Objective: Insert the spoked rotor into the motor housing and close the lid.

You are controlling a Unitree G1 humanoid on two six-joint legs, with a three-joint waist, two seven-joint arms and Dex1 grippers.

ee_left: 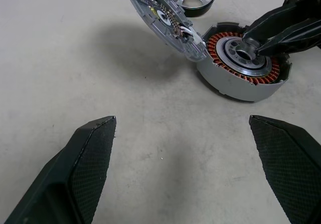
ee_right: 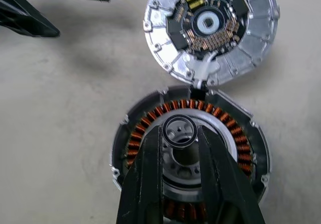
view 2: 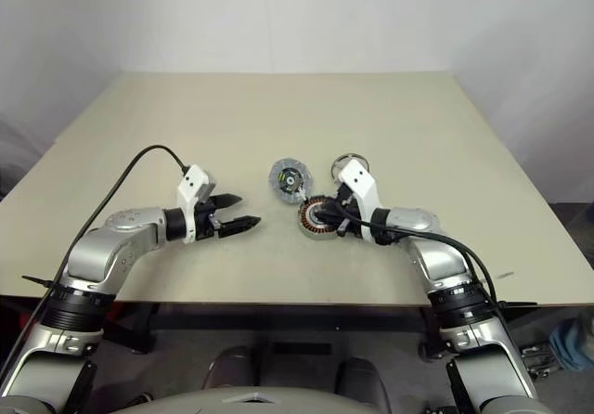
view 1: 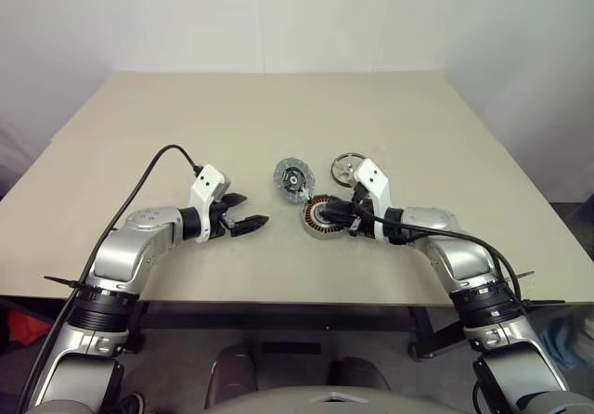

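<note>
From the head camera: the housing (view 1: 322, 216) sits mid-table (view 1: 278, 108), the lid (view 1: 291, 178) just behind it, tilted and touching its rim, the rotor (view 1: 347, 166) lying flat further back to the right. The left gripper (view 1: 251, 212) hovers well left of them, fingers spread wide, empty. The right gripper (view 1: 339, 217) reaches over the housing.

Left wrist: fingers (ee_left: 85, 169) wide apart over bare table, the housing ahead with the right gripper's tips at its silver centre.

Right wrist: the two fingers (ee_right: 150, 174) are narrowed over the housing's hub, a small dark ring (ee_right: 179, 130) pinched between their tips, copper windings all round.
</note>
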